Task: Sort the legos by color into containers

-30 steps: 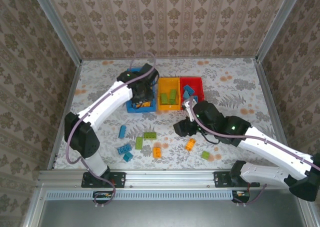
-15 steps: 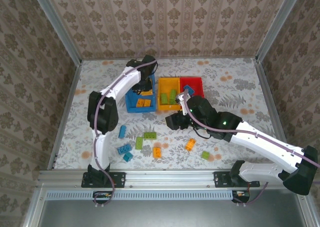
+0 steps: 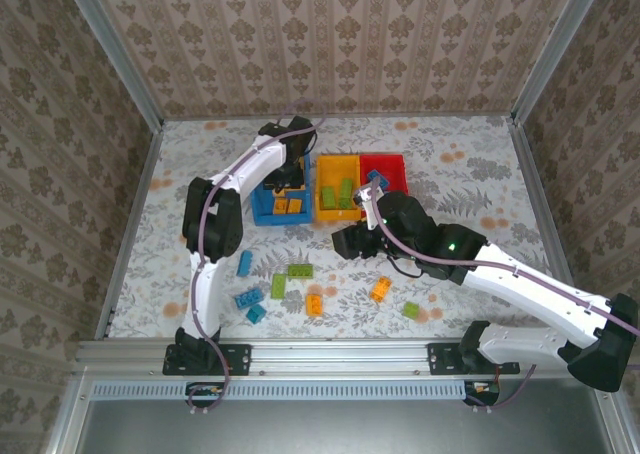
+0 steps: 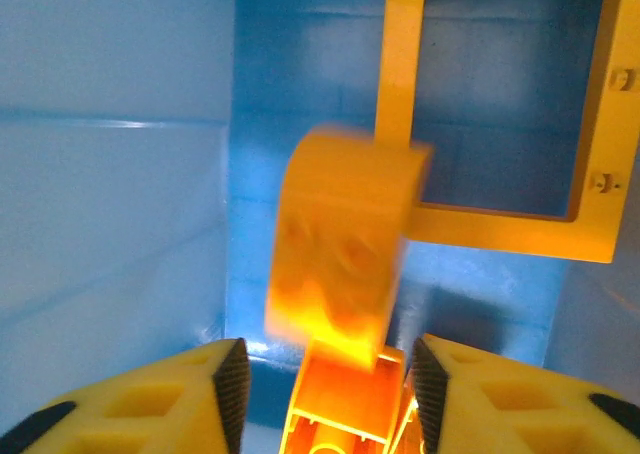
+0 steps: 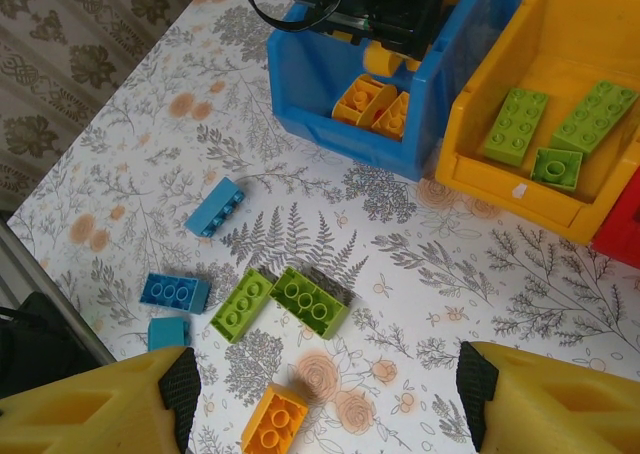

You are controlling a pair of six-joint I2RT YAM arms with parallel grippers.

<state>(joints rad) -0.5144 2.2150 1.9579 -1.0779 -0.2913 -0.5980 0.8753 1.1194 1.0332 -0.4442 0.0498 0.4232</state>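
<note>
**Sorting table, from above:** On the floral-print table point(image 3: 480, 164), the blue bin point(image 3: 265, 217) stands with the yellow bin point(image 3: 335, 217) touching its side toward the right arm. The red bin point(image 3: 395, 166) is next along the same row.

The left gripper point(image 4: 325, 394) hangs inside the blue bin, jaws parted and gripping nothing. A blurred orange brick point(image 4: 340, 264) shows just above the gap between its fingers point(image 4: 150, 404), clear of both pads. A second orange brick point(image 4: 340, 414) lies on the bin floor beneath, and the square yellow frame point(image 4: 590, 124) lies beyond it in the same bin.

The right gripper point(image 5: 325, 394) hovers over the table in front of the yellow bin, jaws wide and empty.

Three lime green bricks point(image 5: 515, 124) lie in the yellow bin, and blue pieces point(image 3: 375, 181) in the red one. Loose in front of the blue bin are a lone blue brick point(image 5: 215, 207), a green pair point(image 5: 310, 301) touching side by side, two more blue bricks point(image 5: 174, 292) and an orange one point(image 5: 274, 424).
</note>
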